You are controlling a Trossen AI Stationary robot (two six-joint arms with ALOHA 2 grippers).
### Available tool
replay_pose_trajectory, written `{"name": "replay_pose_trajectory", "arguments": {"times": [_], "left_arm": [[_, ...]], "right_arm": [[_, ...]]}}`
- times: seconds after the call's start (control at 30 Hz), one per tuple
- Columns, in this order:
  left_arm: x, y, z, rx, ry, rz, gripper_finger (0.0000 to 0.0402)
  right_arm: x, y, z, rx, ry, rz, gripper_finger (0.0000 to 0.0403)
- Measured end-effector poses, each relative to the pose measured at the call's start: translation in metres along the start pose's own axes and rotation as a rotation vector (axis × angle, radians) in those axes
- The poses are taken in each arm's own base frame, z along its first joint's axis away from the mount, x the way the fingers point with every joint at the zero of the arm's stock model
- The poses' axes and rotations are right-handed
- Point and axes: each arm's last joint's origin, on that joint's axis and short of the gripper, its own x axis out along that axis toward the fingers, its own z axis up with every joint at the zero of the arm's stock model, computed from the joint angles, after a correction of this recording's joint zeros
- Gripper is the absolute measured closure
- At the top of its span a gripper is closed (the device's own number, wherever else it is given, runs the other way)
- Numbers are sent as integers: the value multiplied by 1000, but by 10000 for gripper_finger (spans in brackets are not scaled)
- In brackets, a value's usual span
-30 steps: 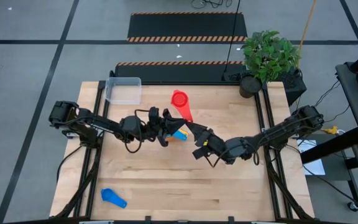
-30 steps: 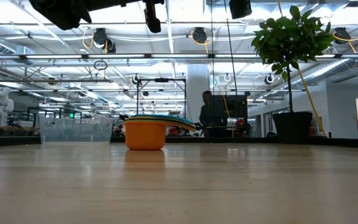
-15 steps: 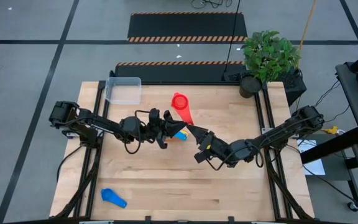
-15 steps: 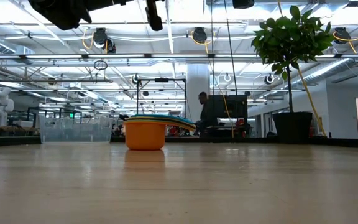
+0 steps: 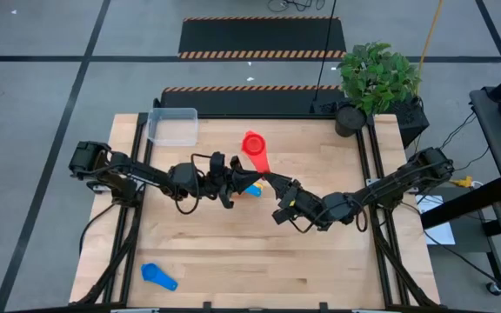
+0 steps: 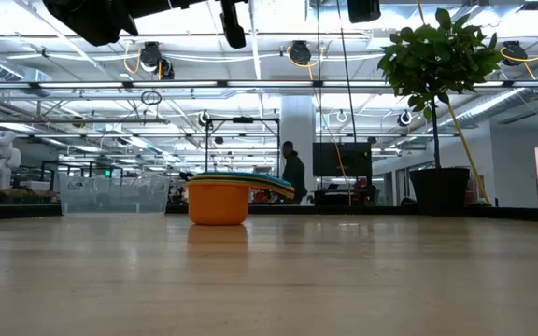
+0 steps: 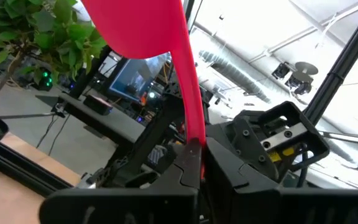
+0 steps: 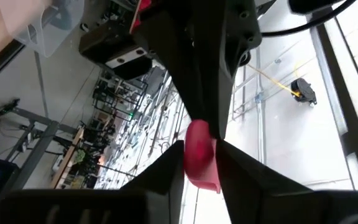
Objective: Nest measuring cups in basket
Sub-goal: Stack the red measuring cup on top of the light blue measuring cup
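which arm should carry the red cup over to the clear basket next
Right, probably. The left gripper is shut on the red cup by its handle and sits nearer the basket. But the right gripper is closing on the same handle from farther away.

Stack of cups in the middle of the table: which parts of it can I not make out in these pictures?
- High view: the left arm covers most of the stack; only bits of blue and yellow show.
- Low view: the orange cup hides the cups nested in it; only rims show, so their number is unclear.
- Wrist views: the stack is out of frame.
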Motion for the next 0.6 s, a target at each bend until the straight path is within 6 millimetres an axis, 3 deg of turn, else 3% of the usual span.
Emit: {"name": "replay_pose_trajectory", "arguments": {"times": [0.37, 0.47, 0.6], "left_arm": [[0, 0, 0, -18, 6, 3, 388], [0, 0, -2, -8, 14, 4, 357], [0, -1, -3, 2, 20, 1, 288]], "right_arm": [[0, 1, 1, 44, -9, -2, 381], [0, 1, 1, 65, -9, -2, 396], [0, 1, 1, 103, -10, -3, 402]]}}
